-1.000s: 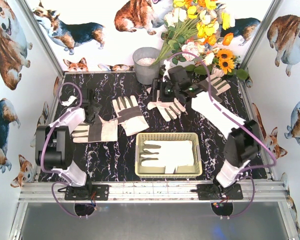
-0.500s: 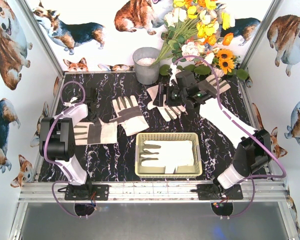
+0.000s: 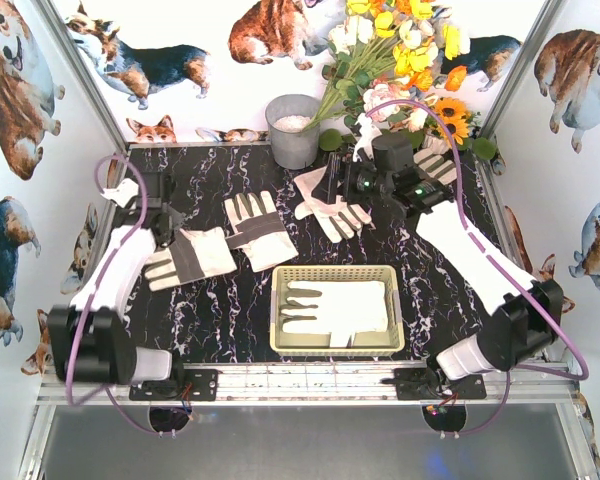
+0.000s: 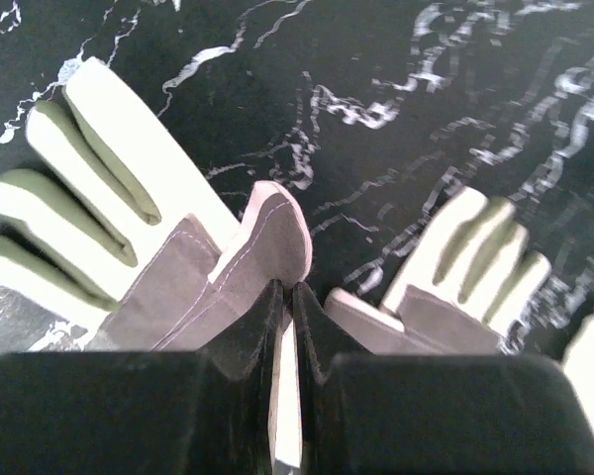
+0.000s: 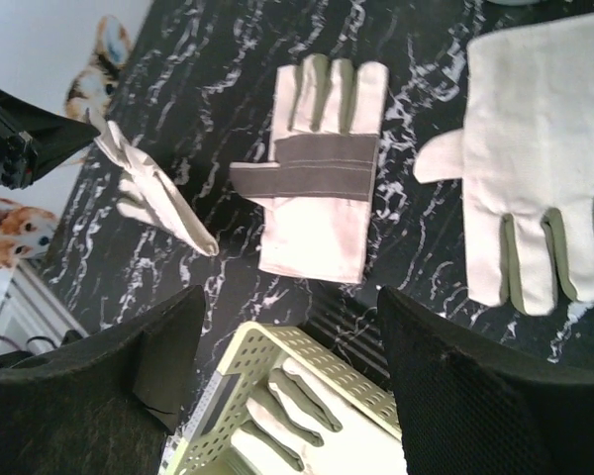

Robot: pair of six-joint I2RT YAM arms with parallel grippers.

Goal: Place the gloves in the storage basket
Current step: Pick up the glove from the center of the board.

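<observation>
The left pincer [image 4: 287, 289] is pinched shut on a glove [image 4: 168, 287], with a bit of white cloth squeezed between its two fingers. This glove is soft and white, with grey-green finger tips and a grey patch across the palm. It is being lifted at the left side of the black table [image 3: 230, 320]. The right pincer [image 5: 289, 297] is wide open and holds nothing. It hangs over a second glove [image 5: 317, 198] and a third glove [image 5: 535, 148], both flat on the table. A fourth glove [image 3: 335, 308] lies flat inside the yellow basket [image 3: 337, 271], near the front edge.
</observation>
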